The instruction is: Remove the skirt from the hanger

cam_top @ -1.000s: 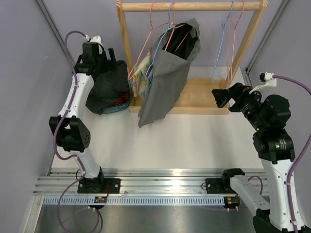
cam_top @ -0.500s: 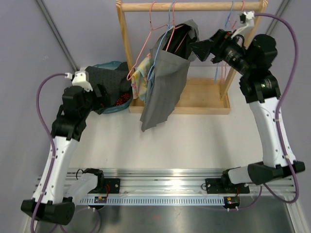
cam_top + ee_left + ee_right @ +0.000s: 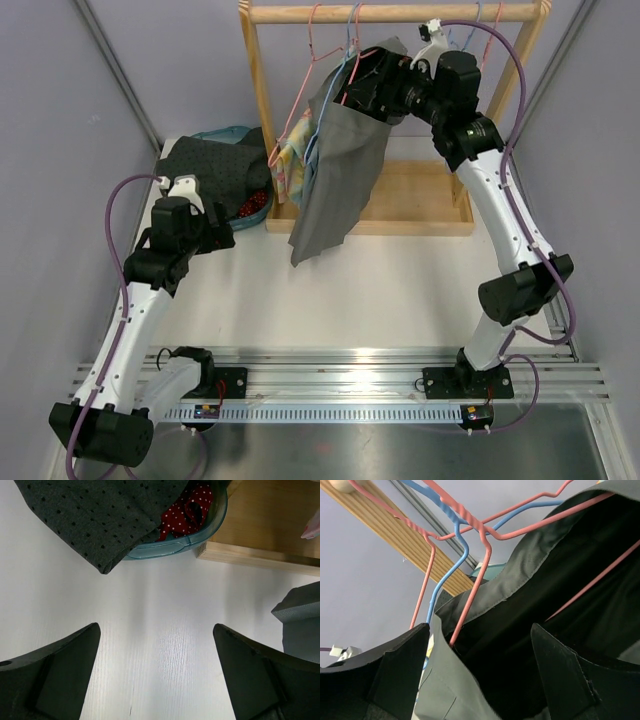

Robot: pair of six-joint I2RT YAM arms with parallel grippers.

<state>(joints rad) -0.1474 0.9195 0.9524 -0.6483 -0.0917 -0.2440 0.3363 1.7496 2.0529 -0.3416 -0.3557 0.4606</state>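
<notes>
1. The grey woven skirt (image 3: 340,170) hangs at the far middle of the scene on a pink wire hanger (image 3: 470,595), which is hooked over the rail of the light wooden clothes rack (image 3: 400,13).
2. Its waistband gapes open up top, showing a dark, almost black lining. The plain grey cloth drapes down and left, with its lower hem hanging in front of the rack's base board.
3. The right wrist view is in close: a blue wire hanger (image 3: 455,560) sits right beside the pink one, their necks crossing above the waistband.
4. The right gripper (image 3: 479,630) is up at the skirt's top edge with its fingers spread wide. The waistband and the pink wire lie between them, and nothing is pinched.
5. The left gripper (image 3: 156,630) hovers low over the white table (image 3: 160,605), left of the skirt. Its fingers are spread apart and hold nothing.
6. Just beyond it, a teal plastic basket (image 3: 170,550) holds a dark grey dotted garment (image 3: 100,515) spilling over the rim, and a red white-dotted cloth (image 3: 187,510) tucked inside.
7. The skirt's grey hem (image 3: 300,625) peeks in at the right edge of the left wrist view.
</notes>
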